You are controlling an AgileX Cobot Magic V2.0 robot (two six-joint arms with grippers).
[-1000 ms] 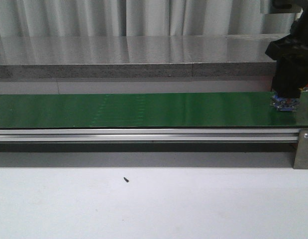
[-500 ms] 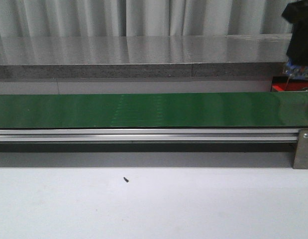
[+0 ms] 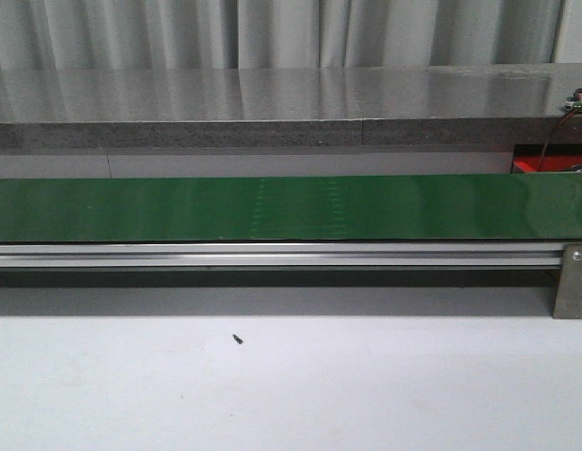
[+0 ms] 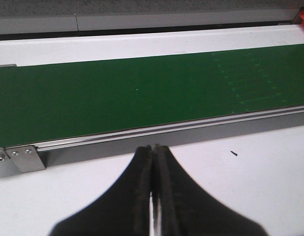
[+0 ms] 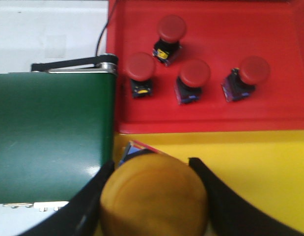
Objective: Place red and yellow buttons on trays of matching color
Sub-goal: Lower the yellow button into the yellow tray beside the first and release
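Between the right gripper's (image 5: 151, 196) closed fingers sits a yellow button (image 5: 152, 199), hovering at the yellow tray's (image 5: 269, 167) edge beside the conveyor belt (image 5: 48, 132), so release comes next, while four red buttons (image 5: 193, 73) rest in the red tray (image 5: 289, 39) beyond.

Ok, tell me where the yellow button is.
In the right wrist view, the yellow button sits between the right gripper fingers, over the yellow tray beside the green belt.

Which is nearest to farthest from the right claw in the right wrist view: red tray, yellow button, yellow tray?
1. Yellow button, gripped in the right claw.
2. Yellow tray, directly beneath the claw.
3. Red tray, beyond it, holding four red buttons.
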